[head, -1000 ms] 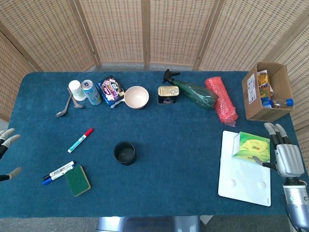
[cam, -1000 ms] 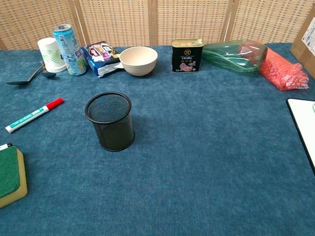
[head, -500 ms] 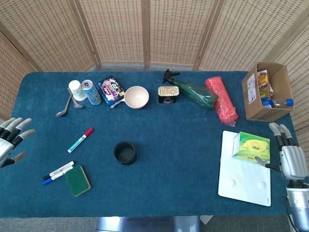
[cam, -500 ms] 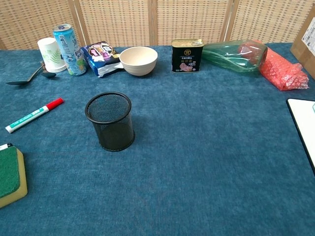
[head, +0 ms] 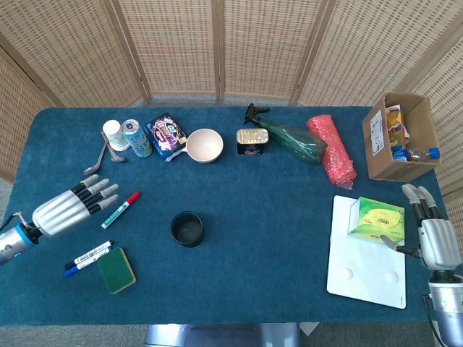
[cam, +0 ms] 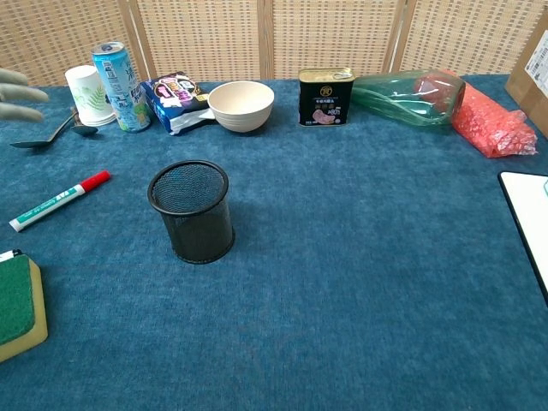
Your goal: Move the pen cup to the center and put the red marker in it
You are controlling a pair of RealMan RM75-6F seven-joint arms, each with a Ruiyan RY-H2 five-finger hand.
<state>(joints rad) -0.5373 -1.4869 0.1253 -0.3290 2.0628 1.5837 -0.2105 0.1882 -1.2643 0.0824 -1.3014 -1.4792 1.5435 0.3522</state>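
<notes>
The pen cup (head: 187, 228), a black mesh cylinder, stands upright on the blue bench (head: 268, 210), somewhat left of the bench's middle, and the chest view shows it with nothing inside. The red marker (head: 120, 210) lies flat to the left of the pen cup, well apart from it, with its red cap pointing up and away toward the far side.

The left robot hand (head: 69, 207) hovers just left of the marker with its fingers stretched out and apart, holding nothing; its fingertips (head: 108, 189) reach almost to the marker's cap end. The right robot hand (head: 430, 235) sits far to the right of the pen cup at the bench's edge, fingers extended and spread, gripping nothing, beside a green box (head: 375, 219) on a white board (head: 365, 271).

Nearer the front and left of the pen cup lie two more markers (head: 87, 258) and a green sponge (head: 116, 270) touching them. Behind the pen cup, along the far side, stand a paper cup (head: 114, 134), a spoon (head: 96, 160), a drink can (head: 136, 137), a snack packet (head: 166, 134), a cream bowl (head: 204, 144), a tin (head: 252, 142), a green spray bottle (head: 287, 139) lying down and a red mesh bag (head: 331, 149). A cardboard box (head: 400, 137) sits at the far right corner. Nothing lies between the marker and the pen cup.
</notes>
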